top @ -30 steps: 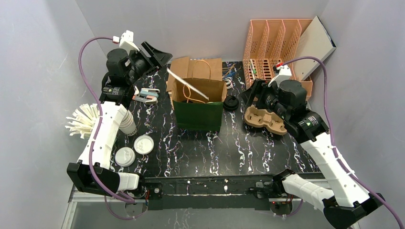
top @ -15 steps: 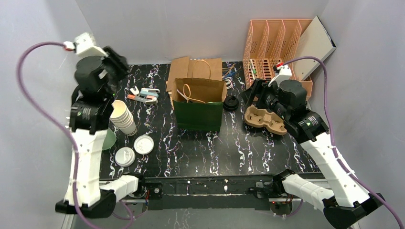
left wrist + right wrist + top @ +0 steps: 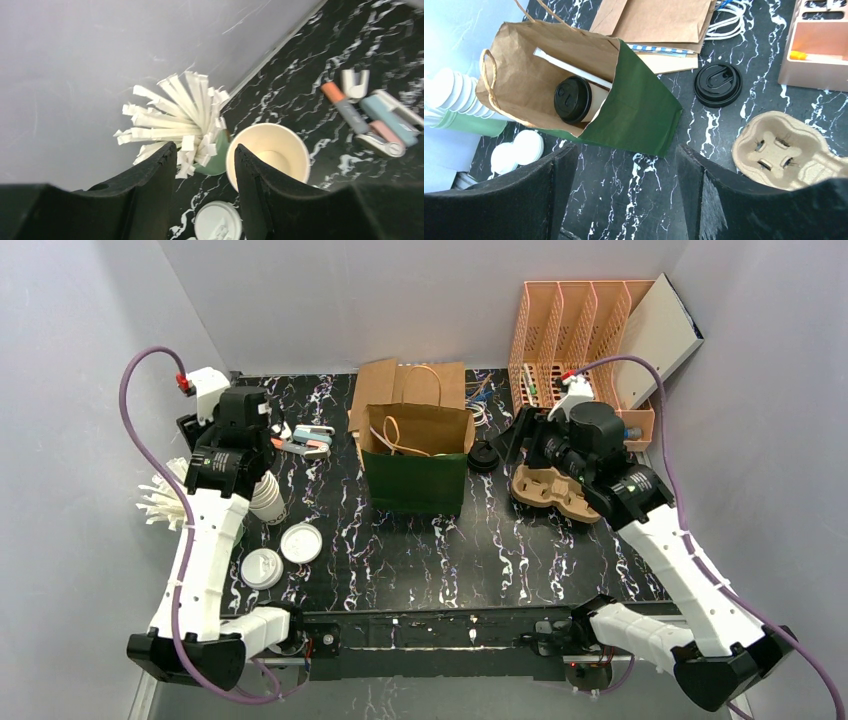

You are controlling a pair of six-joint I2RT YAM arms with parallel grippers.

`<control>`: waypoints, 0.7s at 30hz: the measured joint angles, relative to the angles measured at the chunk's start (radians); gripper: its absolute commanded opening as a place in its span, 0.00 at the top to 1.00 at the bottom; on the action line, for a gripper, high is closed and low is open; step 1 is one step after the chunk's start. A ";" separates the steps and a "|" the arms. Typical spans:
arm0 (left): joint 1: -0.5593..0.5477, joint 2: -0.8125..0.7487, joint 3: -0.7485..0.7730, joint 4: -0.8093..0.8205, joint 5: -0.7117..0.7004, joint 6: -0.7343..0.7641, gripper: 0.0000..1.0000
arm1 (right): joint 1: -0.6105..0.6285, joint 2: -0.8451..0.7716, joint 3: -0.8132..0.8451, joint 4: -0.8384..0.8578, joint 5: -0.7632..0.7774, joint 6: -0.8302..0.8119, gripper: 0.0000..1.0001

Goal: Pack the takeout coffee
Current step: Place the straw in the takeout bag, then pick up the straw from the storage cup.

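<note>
The green paper bag is standing open; packing is judged far along, with a further straw or cup seemingly being sought left of the bag. The left gripper is being held there, jaws part-open and empty, above the paper cup stack and straw bundle; one item should be straddled squarely, neighbours being spared. The right gripper is being held right of the bag, jaws wide apart, nothing gripped. The lidded coffee cup is sitting inside the bag, well apart from both grippers, a wrapped straw lying beside it.
</note>
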 measured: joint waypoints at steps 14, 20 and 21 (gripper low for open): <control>0.391 0.042 -0.158 0.166 0.142 0.014 0.79 | 0.018 0.032 0.014 -0.025 -0.012 0.004 0.22; 0.413 0.095 -0.159 0.210 0.204 0.011 0.76 | 0.018 0.032 0.021 -0.031 -0.011 0.004 0.22; 0.413 0.099 -0.159 0.209 0.217 0.007 0.73 | 0.018 0.032 0.021 -0.032 -0.011 0.004 0.22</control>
